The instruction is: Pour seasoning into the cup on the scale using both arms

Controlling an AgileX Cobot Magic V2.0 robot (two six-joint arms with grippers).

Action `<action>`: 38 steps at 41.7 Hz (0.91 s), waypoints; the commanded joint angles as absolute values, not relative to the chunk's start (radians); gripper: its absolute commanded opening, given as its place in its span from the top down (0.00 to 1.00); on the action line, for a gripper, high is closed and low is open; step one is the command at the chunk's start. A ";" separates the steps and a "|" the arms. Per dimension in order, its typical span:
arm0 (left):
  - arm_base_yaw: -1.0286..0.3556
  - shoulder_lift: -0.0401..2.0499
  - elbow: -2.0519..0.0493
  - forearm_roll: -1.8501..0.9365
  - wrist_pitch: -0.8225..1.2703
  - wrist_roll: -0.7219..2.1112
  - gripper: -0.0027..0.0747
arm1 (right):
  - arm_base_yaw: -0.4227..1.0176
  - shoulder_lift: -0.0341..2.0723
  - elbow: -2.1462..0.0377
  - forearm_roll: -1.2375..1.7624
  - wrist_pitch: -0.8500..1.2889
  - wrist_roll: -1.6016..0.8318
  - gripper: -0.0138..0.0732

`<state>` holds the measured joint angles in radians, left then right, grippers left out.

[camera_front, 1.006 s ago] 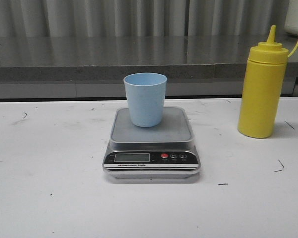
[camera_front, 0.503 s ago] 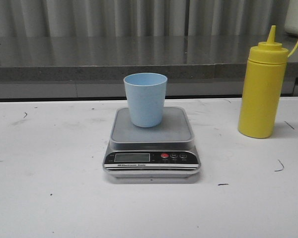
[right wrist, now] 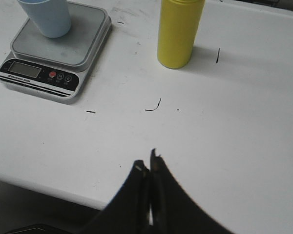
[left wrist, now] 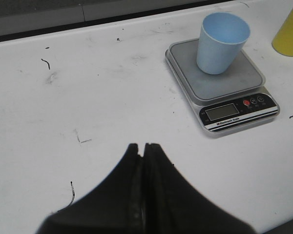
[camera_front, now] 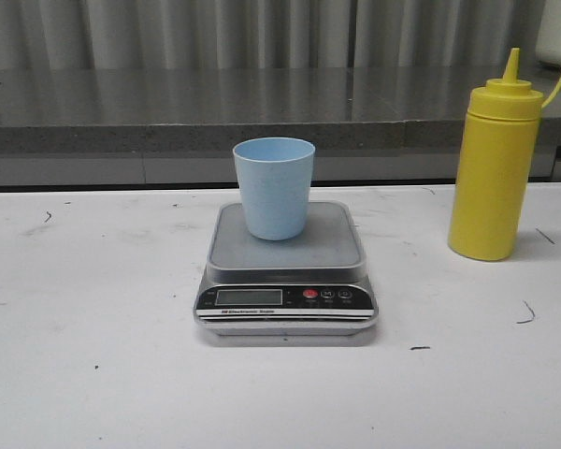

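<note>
Cup [camera_front: 273, 188] set on scale [camera_front: 286, 271]; seasoning [camera_front: 494, 168] untouched on bench [camera_front: 93, 374]; both jaws pressed together, empty; grasp and pour all remaining

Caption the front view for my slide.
Light blue cup upright on kitchen scale; yellow squeeze bottle standing apart at right.

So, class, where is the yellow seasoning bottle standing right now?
In the front view the seasoning bottle stands upright on the white table, right of the scale and cup, untouched.
</note>
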<state>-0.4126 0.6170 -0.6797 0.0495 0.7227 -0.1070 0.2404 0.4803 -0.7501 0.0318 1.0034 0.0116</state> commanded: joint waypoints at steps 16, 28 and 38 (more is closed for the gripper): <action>-0.412 0.618 -0.704 0.050 0.657 -0.112 0.99 | 0.238 0.486 -0.771 0.027 0.947 0.000 0.92; -0.297 0.514 -0.621 0.063 0.598 -0.112 0.99 | 0.238 0.486 -0.771 0.027 0.947 0.000 0.92; -0.099 0.214 -0.302 0.025 0.227 -0.112 0.99 | 0.238 0.486 -0.771 0.027 0.947 0.000 0.92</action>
